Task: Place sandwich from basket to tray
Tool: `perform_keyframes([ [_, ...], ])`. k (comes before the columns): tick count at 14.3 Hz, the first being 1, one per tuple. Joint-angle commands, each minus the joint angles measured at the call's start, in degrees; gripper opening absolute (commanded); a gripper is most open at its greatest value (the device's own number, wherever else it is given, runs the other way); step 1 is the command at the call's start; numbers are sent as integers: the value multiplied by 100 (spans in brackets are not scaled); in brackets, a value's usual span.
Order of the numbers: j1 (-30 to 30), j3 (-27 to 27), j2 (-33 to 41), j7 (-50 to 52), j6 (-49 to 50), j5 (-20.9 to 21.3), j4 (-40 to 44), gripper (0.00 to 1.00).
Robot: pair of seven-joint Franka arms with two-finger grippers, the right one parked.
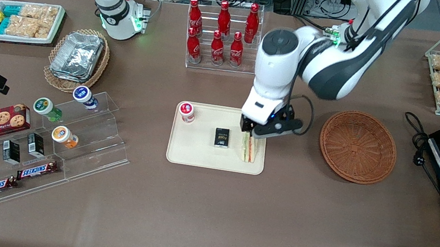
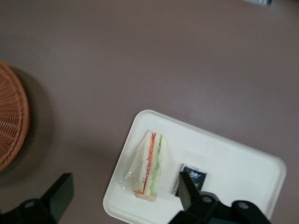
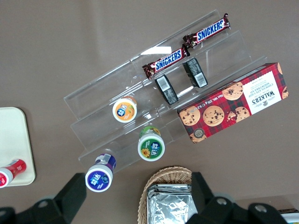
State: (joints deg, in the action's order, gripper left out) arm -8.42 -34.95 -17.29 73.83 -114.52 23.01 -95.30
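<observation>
Two fingers (image 2: 56,198) of the gripper (image 1: 254,131) stand spread wide, holding nothing, just above the sandwich (image 1: 248,148). It lies on the tray (image 1: 193,154), at the edge nearest the basket (image 1: 358,146), beside a small black packet (image 1: 222,137).

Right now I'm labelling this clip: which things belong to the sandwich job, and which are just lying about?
Job: triangular wedge sandwich on cream plastic tray; reddish-brown wicker basket; left gripper, open above the sandwich.

Lying about: small black box, red-capped bottle, red cola bottles, Snickers bars.
</observation>
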Motion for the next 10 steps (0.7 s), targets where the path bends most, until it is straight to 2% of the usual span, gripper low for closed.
perform_keyframes([
  [1,42,260,839,457,-62,-227,-523,100],
  [4,51,497,1298,405,-27,-331,-779,100],
  [6,60,559,1307,-277,305,-586,-509,100],
  [8,86,672,1298,-1094,1165,-981,-25,100],
  [10,86,1006,1551,-1894,1589,-1446,91,100],
])
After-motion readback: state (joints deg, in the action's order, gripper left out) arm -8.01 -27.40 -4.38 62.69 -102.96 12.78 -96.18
